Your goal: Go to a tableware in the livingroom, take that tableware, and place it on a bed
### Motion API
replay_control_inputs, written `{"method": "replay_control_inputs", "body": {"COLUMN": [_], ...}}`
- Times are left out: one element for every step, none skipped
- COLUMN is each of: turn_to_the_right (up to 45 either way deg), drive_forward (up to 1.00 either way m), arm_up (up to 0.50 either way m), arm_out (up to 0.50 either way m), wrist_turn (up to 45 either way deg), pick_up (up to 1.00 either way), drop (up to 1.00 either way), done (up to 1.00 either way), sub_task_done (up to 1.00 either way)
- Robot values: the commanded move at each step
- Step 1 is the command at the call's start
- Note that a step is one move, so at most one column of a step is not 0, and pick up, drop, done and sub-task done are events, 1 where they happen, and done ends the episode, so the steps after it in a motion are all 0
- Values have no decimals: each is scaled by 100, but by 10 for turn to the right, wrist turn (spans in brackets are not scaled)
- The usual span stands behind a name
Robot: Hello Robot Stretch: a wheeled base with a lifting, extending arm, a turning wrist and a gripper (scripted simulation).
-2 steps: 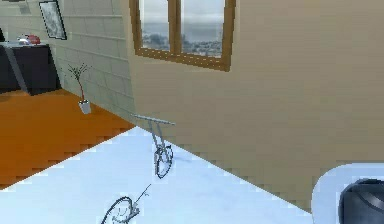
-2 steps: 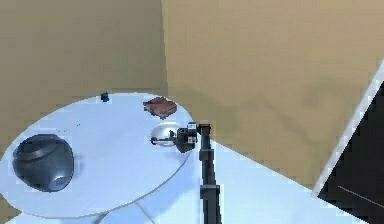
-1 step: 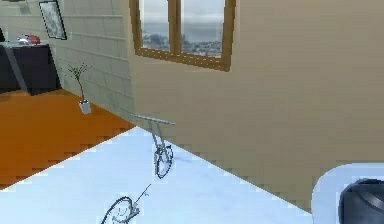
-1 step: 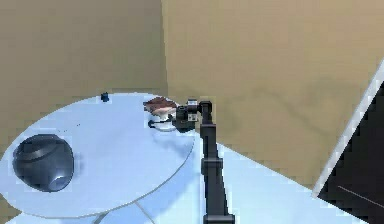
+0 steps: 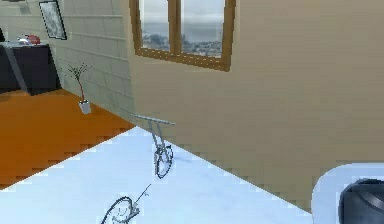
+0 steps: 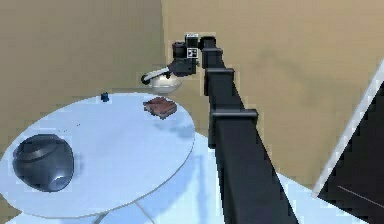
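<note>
At the far end of the dark arm point(image 6: 235, 130), my gripper point(image 6: 166, 74) is at a white bowl point(image 6: 158, 85). The bowl sits right at the far rim of a round pale table point(image 6: 110, 150), with tan wall behind it. I cannot tell whether the bowl rests on the tabletop or hangs clear of it, so I cannot tell whether the gripper holds it. In the forward view a broad pale blue-white surface point(image 5: 200, 195) fills the lower part.
The table carries a dark round object point(image 6: 45, 162), a small brown thing point(image 6: 160, 106) and a tiny dark item point(image 6: 105, 97). Two thin wire-like things point(image 5: 162, 156) point(image 5: 124, 209) lie on the pale surface. Beyond are a wooden-framed window point(image 5: 182, 30), a potted twig plant point(image 5: 82, 92), a dark cabinet point(image 5: 28, 68) and orange floor point(image 5: 50, 130).
</note>
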Motion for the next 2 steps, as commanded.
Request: {"method": "replay_control_inputs", "body": {"turn_to_the_right": [0, 0], "drive_forward": [0, 0], "arm_up": [0, 0], "arm_out": [0, 0], "wrist_turn": [-450, -450], "pick_up": [0, 0], "drop": [0, 0], "done": [0, 0], "sub_task_done": [0, 0]}}
